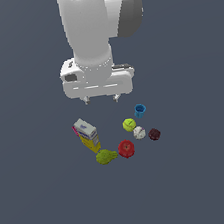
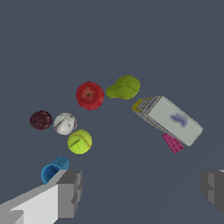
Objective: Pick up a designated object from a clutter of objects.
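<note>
The pear (image 1: 106, 156) is seen on the floor, touching the carton's (image 1: 87, 135) lower end, just beside the apple (image 1: 126, 149). The gripper (image 1: 101, 99) is held high above, spread wide and empty, presumably for a clear view.

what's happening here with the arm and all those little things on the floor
A simulated Panda arm hangs above a small clutter with its pincer open and holding nothing. Its target, the olive pear-shaped object, lies untouched between the red apple and the white-and-yellow carton. Further back sit a yellow-green ball, a white ball, a dark maroon lump and a blue cup. Nothing has been gripped yet.
</note>
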You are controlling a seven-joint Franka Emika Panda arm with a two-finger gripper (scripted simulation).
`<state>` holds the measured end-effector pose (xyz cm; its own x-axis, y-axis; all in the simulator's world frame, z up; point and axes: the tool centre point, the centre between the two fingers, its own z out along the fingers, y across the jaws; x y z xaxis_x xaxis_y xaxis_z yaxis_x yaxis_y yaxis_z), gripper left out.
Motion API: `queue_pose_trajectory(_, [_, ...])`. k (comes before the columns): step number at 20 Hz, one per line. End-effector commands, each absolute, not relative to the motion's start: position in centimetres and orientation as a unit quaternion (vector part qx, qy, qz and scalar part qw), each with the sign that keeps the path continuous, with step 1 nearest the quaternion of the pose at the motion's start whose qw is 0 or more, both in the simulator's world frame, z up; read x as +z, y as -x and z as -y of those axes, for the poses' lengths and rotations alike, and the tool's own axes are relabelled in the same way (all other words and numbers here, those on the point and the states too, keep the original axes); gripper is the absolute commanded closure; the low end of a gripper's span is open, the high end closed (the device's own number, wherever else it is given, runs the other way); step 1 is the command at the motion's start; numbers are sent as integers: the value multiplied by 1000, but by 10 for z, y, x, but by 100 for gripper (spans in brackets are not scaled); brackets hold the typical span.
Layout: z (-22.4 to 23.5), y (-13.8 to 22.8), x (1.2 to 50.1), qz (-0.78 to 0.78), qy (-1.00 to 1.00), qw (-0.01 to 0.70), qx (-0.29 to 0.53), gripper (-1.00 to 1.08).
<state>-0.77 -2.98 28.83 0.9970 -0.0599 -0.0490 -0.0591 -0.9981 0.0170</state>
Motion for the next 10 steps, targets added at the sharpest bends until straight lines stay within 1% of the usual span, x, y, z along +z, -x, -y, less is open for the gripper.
queue_pose_trajectory(1, [30, 8, 288, 30, -999, 8, -25, -92])
queue_pose_trajectory(10, [1, 3, 286, -9, -1000, 6, -27, -92])
